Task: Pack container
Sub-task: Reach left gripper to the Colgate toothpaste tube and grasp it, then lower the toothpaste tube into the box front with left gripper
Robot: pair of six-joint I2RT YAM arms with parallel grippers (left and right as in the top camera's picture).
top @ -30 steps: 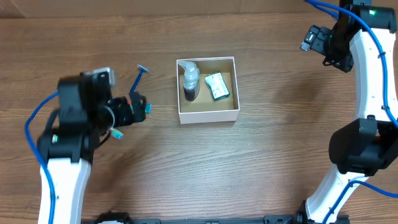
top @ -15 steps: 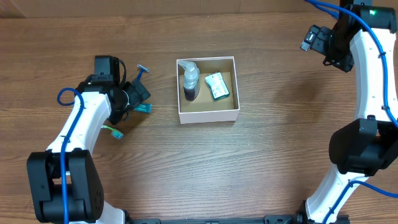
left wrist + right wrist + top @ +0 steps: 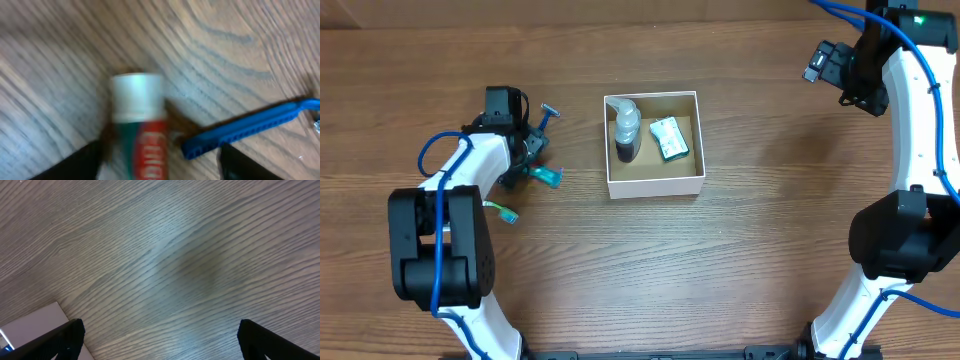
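Note:
The container (image 3: 655,186) is a square white-walled box with a brown inside, at the table's middle. A clear pump bottle (image 3: 625,130) and a green-white packet (image 3: 668,138) lie in it. My left gripper (image 3: 531,152) is left of the box, low over the table. It is open, and its dark fingers (image 3: 160,167) straddle a red-green toothpaste tube with a white cap (image 3: 137,107), also in the overhead view (image 3: 549,176). A blue razor (image 3: 250,127) lies just beside the tube and shows overhead (image 3: 546,119). My right gripper (image 3: 818,62) is open and empty at the far right, over bare wood (image 3: 160,345).
A green toothbrush (image 3: 500,210) lies on the wood in front of my left gripper. The right arm's white links (image 3: 920,110) stand along the right edge. A white edge (image 3: 30,325) shows at the lower left of the right wrist view.
My left arm has swung away from the near left and turned, bringing its wrist close over the toothpaste tube and razor. The right arm and the box's contents have not moved.

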